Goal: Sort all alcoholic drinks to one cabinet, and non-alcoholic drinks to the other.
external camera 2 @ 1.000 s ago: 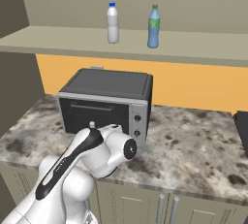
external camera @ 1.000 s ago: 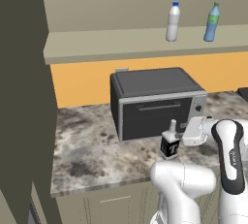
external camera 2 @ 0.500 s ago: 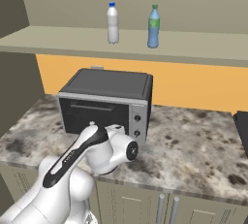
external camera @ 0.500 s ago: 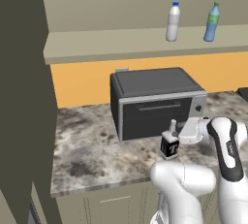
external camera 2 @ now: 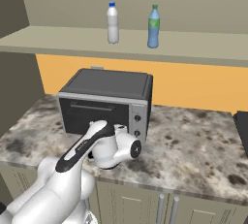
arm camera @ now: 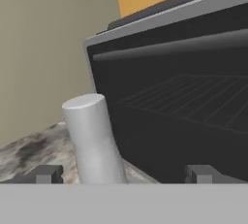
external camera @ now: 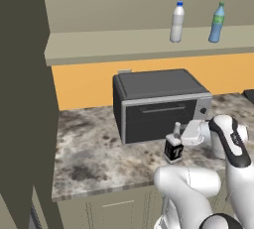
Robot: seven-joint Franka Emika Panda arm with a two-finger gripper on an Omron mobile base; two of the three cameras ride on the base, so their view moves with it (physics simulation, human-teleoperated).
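Observation:
A square clear bottle with a black "T" label [external camera: 173,147], an alcoholic drink, stands upright on the counter in front of the toaster oven. My gripper [external camera: 182,135] is level with its pale neck, just to its right, open. In the hand view the neck [arm camera: 93,138] rises between my gripper's [arm camera: 123,174] fingertips [arm camera: 46,173], closer to the left one and touching neither. On the shelf above stand two non-alcoholic drinks: a whitish blue-capped bottle [external camera: 177,22] [external camera 2: 112,23] and a blue green-topped bottle [external camera: 216,23] [external camera 2: 153,26].
The dark toaster oven [external camera: 158,104] [external camera 2: 106,99] [arm camera: 184,97] sits close behind the bottle and my hand. A tall dark panel [external camera: 25,99] stands at the left. The speckled counter [external camera 2: 193,140] runs right to a dark object [external camera 2: 242,121] at the edge.
My hand has crept a little to the left, closer to the "T" bottle's neck. The bottle and the shelf bottles have not moved.

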